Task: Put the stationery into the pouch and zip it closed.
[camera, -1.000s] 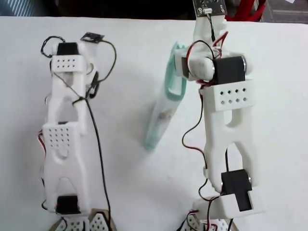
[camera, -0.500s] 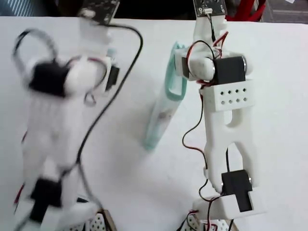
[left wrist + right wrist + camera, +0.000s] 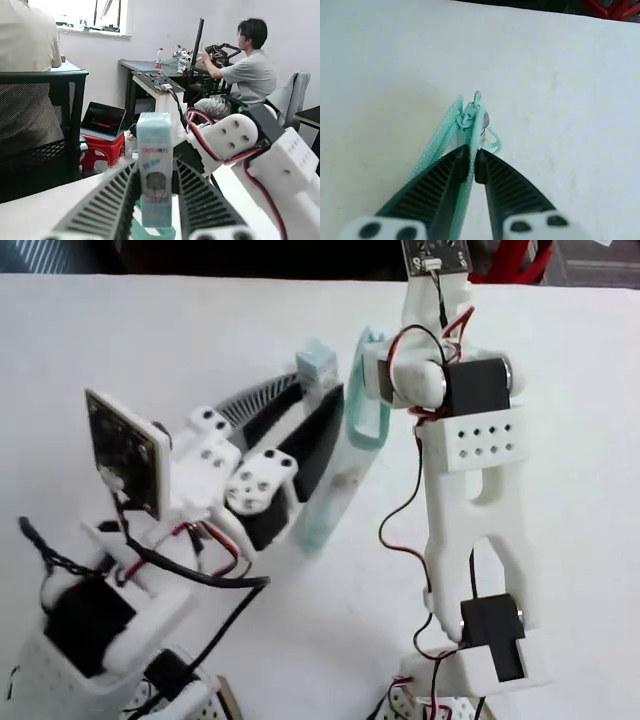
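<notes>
**Eraser gripped beside the pouch, nothing zipped yet**

The left claw (image 3: 316, 390) is clamping a small pale blue eraser (image 3: 155, 165) upright between its ribbed black fingers. It is hanging in the air just beside the pouch (image 3: 333, 490), on the side away from the right arm. The pouch, slim and made of mint green mesh, is standing on its long edge on the white desk (image 3: 200, 330), between the two arms. The right claw (image 3: 471, 155) is pinching the pouch's upper rim, its jaws drawn together on the fabric close to the zipper pull (image 3: 467, 119), and this is propping the pouch upright.

Judging by how things are lying, the task is partway along. The eraser is lifted and is sitting near the pouch's top, but it is not inside. The pictures are not showing how wide the mouth is parted, or whether anything is already lying inside the mesh. What is left, as far as can be judged, is lining the eraser up over the opening, letting it drop in, and then drawing the zipper along the rim to close the pouch
</notes>
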